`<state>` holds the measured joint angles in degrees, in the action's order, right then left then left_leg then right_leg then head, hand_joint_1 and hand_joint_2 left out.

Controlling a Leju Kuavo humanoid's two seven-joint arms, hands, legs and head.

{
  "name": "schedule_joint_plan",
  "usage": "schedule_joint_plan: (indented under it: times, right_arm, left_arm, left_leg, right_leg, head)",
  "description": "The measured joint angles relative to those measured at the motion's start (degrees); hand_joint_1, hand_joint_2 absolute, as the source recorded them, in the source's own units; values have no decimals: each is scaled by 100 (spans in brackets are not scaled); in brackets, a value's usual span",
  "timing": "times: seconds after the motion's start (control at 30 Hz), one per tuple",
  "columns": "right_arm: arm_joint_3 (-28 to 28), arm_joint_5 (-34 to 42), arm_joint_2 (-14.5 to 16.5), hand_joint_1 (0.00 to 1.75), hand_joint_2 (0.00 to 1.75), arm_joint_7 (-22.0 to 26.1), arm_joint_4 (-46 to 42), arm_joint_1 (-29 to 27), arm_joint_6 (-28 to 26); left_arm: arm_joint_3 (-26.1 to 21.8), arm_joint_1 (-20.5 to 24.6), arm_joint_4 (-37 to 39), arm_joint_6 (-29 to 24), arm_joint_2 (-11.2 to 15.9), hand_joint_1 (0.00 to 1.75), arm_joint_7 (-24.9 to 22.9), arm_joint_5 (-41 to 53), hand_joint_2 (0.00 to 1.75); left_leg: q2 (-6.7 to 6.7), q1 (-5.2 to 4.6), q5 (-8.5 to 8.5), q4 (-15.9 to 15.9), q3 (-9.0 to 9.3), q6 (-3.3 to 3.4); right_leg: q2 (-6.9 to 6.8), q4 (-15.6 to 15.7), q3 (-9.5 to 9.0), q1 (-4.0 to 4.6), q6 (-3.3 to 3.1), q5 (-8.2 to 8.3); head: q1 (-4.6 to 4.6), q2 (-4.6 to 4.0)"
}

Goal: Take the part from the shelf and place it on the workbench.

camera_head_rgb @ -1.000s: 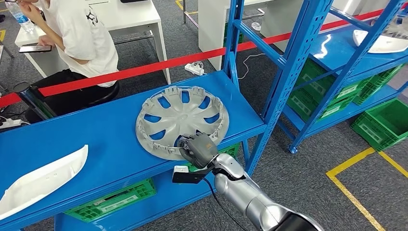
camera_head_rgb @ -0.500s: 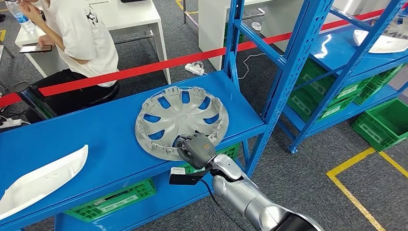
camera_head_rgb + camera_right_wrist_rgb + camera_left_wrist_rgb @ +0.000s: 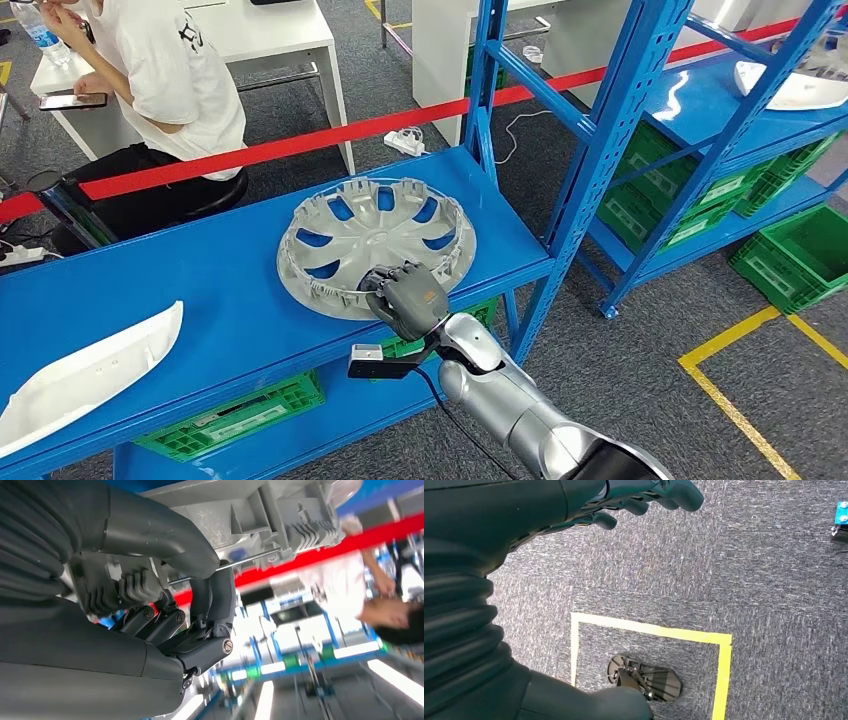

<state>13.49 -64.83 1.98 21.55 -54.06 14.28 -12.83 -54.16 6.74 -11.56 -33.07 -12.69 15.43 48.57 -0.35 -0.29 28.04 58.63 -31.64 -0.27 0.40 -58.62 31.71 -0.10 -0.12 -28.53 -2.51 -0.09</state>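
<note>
A: Head view, item one: right hand point(image 3: 405, 300), at the near rim of the wheel cover point(image 3: 375, 245). Status?

B: Fingers point(image 3: 212, 597) clamped on that rim; in the right wrist view the thumb lies across the grey ribbed edge and the darker fingers hook under it. Grasp made. By my reading the lift has just begun: the near edge looks slightly raised off the shelf point(image 3: 220, 300), though I cannot tell whether the far edge rests on it.

A: Item two: left hand point(image 3: 644, 497)?

B: Hanging over grey carpet and a yellow floor marking. Fingers open and extended, holding nothing.

A: Location of the part?

B: On the blue shelf's middle deck, toward its right end, near the blue upright point(image 3: 590, 150). Not yet carried clear.

A: Orientation?

B: Round disc, so no long axis in plan. It lies nearly flat, hollow inner side facing up, clip tabs standing round the rim; its axis runs roughly vertical, tipped a little by the raised near edge.

A: Other entries, going out from the wheel cover?

B: White panel point(image 3: 85, 375) at the shelf's left end, well apart. Green crates point(image 3: 235, 420) on the deck below. Beyond the shelf, red tape point(image 3: 300, 145), then a seated person point(image 3: 165, 70) at a white desk point(image 3: 285, 40).

A: Remaining?

B: Lift clear, carry, set down on the workbench. All outstanding.
</note>
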Motion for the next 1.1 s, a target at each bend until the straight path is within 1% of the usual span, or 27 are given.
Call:
schedule_joint_plan:
  times: [0.2, 0.33, 0.6, 0.87, 1.03, 1.1]
  right_arm:
    - [97, -645, -8, 175, 175, -68, -658, -27, -634]
    - [200, -1072, -10, 175, 175, -196, -1040, -24, -867]
    - [447, -1474, -10, 175, 175, -324, -1345, 36, -895]
    - [776, -1430, -8, 175, 175, -194, -1554, 155, -802]
    - [962, -1373, -8, 175, 175, -219, -1786, 166, -657]
    - [1024, -1329, -8, 175, 175, -233, -1860, 168, -623]
  left_arm:
    - [0, -19, 0, -37, -1, 0, 13, 81, 175]
    - [0, -24, 2, -45, -1, 0, 23, 99, 175]
    - [0, -55, 2, -46, -1, 0, 67, 67, 175]
    - [-3, -83, 8, -20, -1, 0, 75, -3, 175]
    - [-7, -97, 11, 12, 0, 0, 50, -52, 175]
    - [-13, -100, 11, 13, 0, 0, 49, -89, 175]
  left_leg:
    - [0, 0, -1, 0, -9, 0]
    - [0, 0, 0, -1, -10, -1]
    - [0, 0, -1, -1, -12, 0]
    - [-1, -3, 1, 4, -14, 2]
    - [-6, -37, 11, 19, -29, 22]
    - [-5, -42, -15, 1, -29, 53]
  right_leg:
    - [0, -1, 10, 0, 0, 0]
    - [0, -1, 11, 0, -1, 0]
    - [0, -1, 11, 0, -1, 0]
    - [-1, 1, 12, -4, 1, 1]
    - [-9, 10, 18, -43, 26, 11]
    - [-6, 19, 17, -53, 59, 33]
  head:
    - [-1, 0]
    - [-1, 1]
    - [1, 1]
    - [0, 0]
    - [1, 1]
    - [2, 1]
